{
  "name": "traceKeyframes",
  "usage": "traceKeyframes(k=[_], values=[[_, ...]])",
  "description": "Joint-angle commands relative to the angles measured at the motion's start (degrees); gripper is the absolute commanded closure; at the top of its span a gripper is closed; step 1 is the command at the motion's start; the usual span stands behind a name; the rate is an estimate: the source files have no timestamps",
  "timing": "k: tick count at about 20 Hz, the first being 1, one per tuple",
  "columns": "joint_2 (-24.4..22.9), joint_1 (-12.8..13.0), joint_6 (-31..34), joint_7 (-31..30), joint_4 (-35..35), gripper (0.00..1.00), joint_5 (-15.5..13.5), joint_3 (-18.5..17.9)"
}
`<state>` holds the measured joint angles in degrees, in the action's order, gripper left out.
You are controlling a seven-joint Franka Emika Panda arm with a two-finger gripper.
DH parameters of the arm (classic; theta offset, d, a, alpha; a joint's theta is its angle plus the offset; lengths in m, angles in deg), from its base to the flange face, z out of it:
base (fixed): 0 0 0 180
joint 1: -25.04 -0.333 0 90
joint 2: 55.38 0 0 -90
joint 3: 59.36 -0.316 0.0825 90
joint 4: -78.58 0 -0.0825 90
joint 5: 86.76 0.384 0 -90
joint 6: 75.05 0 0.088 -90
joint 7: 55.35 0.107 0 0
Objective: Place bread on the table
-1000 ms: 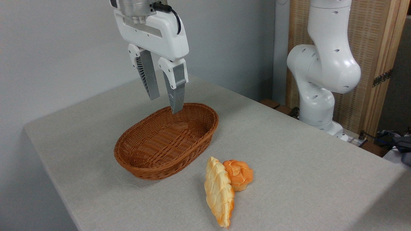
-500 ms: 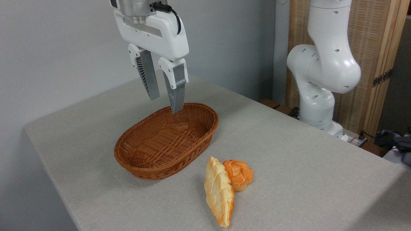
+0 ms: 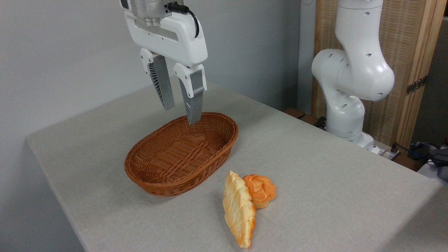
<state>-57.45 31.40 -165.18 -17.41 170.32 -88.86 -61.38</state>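
At the far left of the action the gripper (image 3: 181, 113) hangs above the far rim of the basket (image 3: 182, 154), its 2 fingers pointing down with a modest gap between them and nothing caught in that gap. The tips sit over the wicker rim; I cannot tell whether the nearer one brushes it. The basket itself is bare inside, only brown weave showing.

Moving right and nearer, the bread (image 3: 239, 210) lies flat on the table (image 3: 315, 168), just beside the basket's near-right edge but clear of it, its long axis running from far to near with the near tip close to the table's front. A small orange bun (image 3: 260, 190) leans against its right side, touching it.

Further right, the arm's white base (image 3: 350, 87) stands at the table's far edge, away from all of this.

From where things lie, the job looks finished, or as good as: the loaf rests wholly on the cloth, the basket holds nothing, and the fingers have let go of everything. Nothing seems left to do; the arm is already clear of the loaf. If anything more were wanted, it might be separating loaf from bun, though the task does not ask for that.
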Motion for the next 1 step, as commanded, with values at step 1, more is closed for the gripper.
traceKeyframes(k=[1], values=[[0.14, -0.82, 1.18, 0.38, -1.03, 0.0, -0.36, 0.61]])
